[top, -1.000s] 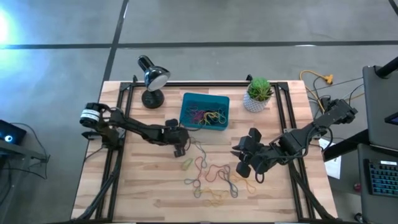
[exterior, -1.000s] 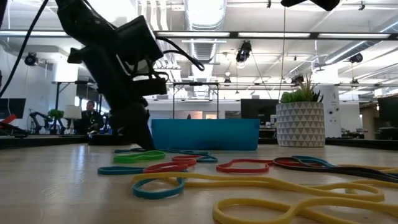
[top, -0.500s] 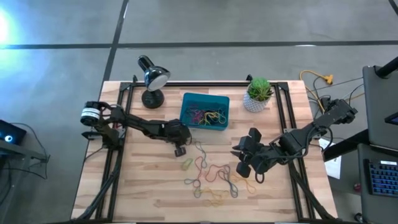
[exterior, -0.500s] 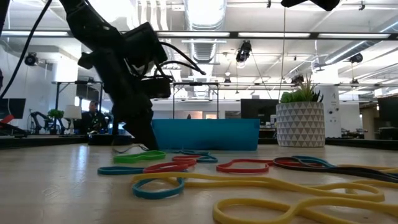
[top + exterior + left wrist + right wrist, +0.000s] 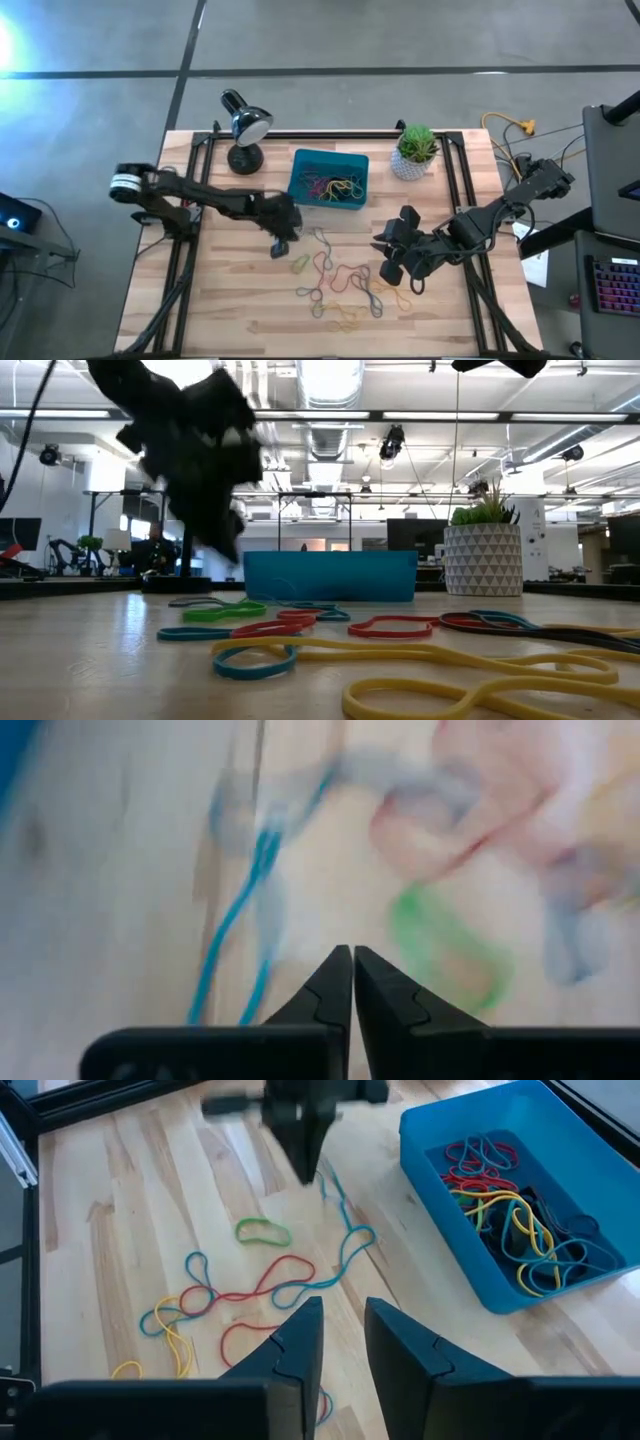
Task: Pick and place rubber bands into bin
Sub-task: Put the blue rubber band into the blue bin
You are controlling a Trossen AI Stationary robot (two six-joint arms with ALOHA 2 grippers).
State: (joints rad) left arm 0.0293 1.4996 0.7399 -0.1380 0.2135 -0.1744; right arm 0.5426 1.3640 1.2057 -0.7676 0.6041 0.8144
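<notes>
Though no writing shows, rubber bands [image 5: 338, 285] lie near the bin [image 5: 303, 160].

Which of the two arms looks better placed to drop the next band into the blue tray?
Probably the left: the left gripper is shut beside the bin, over the rubber bands. The right gripper waits farther off.

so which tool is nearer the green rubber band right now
Left. The left tool is shut and sits just beside the green rubber band, on the side toward the lamp. The right tool hangs well off across the loose bands, on the plant side.
</notes>
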